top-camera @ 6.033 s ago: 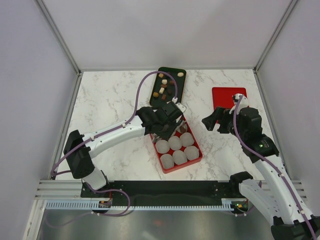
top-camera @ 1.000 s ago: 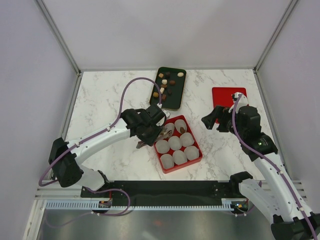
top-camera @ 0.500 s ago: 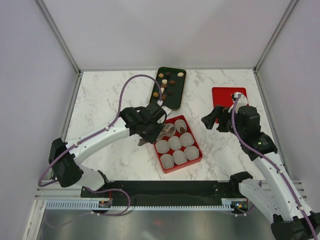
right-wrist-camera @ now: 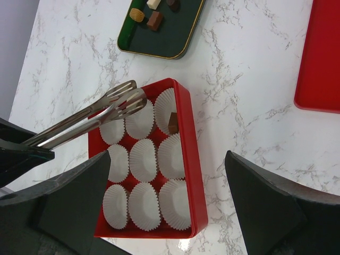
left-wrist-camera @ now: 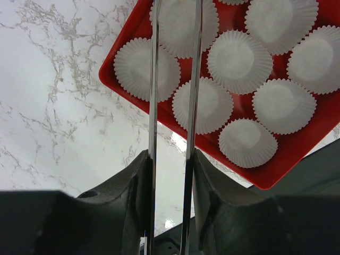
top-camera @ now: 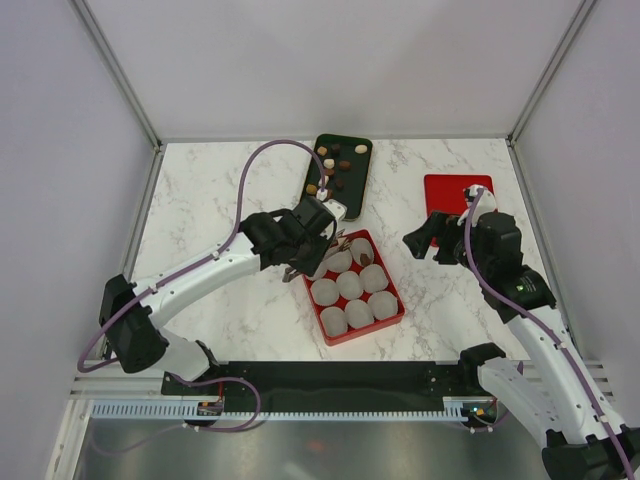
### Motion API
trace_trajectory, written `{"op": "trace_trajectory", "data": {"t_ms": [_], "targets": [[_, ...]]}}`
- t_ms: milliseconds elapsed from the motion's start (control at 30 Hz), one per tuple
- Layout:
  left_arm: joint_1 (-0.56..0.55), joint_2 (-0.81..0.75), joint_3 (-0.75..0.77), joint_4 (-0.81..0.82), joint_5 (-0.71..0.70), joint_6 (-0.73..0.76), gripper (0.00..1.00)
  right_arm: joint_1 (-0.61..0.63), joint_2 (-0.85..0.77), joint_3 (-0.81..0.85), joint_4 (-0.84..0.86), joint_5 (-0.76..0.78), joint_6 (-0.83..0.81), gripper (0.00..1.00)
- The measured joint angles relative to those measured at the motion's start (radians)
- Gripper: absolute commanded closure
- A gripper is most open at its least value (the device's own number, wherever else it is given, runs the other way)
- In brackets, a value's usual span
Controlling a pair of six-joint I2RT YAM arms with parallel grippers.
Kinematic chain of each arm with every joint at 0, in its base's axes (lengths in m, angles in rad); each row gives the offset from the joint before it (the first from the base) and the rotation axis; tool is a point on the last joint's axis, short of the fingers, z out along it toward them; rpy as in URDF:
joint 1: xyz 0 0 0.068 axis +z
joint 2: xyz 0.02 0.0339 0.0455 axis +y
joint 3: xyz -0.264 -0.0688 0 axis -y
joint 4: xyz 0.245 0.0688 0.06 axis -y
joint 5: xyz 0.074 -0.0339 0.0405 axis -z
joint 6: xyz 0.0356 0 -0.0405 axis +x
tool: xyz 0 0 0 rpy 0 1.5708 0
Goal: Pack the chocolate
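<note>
Left tool (left-wrist-camera: 171, 159) is clamped on the handle end of a pair of metal tongs (left-wrist-camera: 153, 106), its two dark fingers pressing the arms from either side. The tong arms run nearly parallel with a narrow gap between them, and nothing shows in that gap. Right tool (top-camera: 428, 235) hangs above the marble surface (top-camera: 220, 190) with its fingers spread wide, gripping nothing, just to the right of the red tray (top-camera: 345, 338).

That tray lies on the surface between the two arms and holds nine white paper cups (right-wrist-camera: 143, 159) in three rows of three. The tongs reach in from the left, and their tips sit over the far row of cups. Whether they touch the paper I cannot tell. One dark brown chocolate (right-wrist-camera: 172, 123) lies in the far corner cup on the right side, beside the tong tips but apart from them. The other eight cups show only white paper.

Beyond the red tray, close to its far end, a dark tray (top-camera: 350, 205) lies on the surface. The remaining chocolates (top-camera: 330, 170), brown, tan and cream, are scattered over both its far and near halves.

Off to the right and well apart from both trays, a flat red piece (top-camera: 450, 190) lies on the surface, partly hidden by the right arm.
</note>
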Motion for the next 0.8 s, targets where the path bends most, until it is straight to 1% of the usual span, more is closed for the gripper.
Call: {"op": "trace_trajectory", "data": {"t_ms": [800], "targets": [[-0.001,-0.057,-0.012,0.001,-0.005,0.0,0.6,0.0,-0.001,0.0,-0.003,0.003,-0.002,0.02]]}}
